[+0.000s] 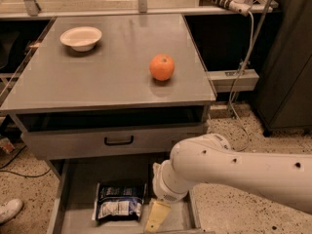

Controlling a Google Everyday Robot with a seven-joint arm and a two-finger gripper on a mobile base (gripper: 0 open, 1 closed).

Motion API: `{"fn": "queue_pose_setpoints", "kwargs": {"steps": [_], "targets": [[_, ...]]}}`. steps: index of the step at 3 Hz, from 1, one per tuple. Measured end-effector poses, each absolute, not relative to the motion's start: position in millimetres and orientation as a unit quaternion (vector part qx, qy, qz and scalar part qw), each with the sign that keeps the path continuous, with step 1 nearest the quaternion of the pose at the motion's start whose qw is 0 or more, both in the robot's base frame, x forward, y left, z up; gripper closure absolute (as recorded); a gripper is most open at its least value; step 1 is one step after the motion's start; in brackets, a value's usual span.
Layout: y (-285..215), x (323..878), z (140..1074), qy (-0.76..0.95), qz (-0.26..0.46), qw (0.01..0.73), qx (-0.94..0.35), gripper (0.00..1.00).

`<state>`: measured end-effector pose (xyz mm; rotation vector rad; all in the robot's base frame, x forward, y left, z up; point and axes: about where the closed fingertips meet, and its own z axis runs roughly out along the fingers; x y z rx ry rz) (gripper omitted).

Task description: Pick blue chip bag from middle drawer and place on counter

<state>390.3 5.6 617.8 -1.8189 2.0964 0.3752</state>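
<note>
The blue chip bag (119,201) lies flat on the floor of the open middle drawer (78,199), at the bottom of the camera view. My gripper (157,216) hangs over the drawer just right of the bag, at the end of my white arm (234,169), which comes in from the right. It holds nothing that I can see. The grey counter (107,82) is above, with an orange (162,67) at its right and a white bowl (81,37) at its back left.
A shut grey drawer front with a black handle (118,140) sits right above the open drawer. A dark cabinet (287,57) and cables (243,57) stand at the right. A white shoe (9,209) is on the floor at the left.
</note>
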Motion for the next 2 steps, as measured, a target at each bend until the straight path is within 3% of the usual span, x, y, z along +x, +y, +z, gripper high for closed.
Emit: {"fn": "queue_pose_setpoints", "kwargs": {"steps": [2], "targets": [[17.9, 398.9, 594.7, 0.738, 0.136, 0.172, -0.639, 0.00]]}}
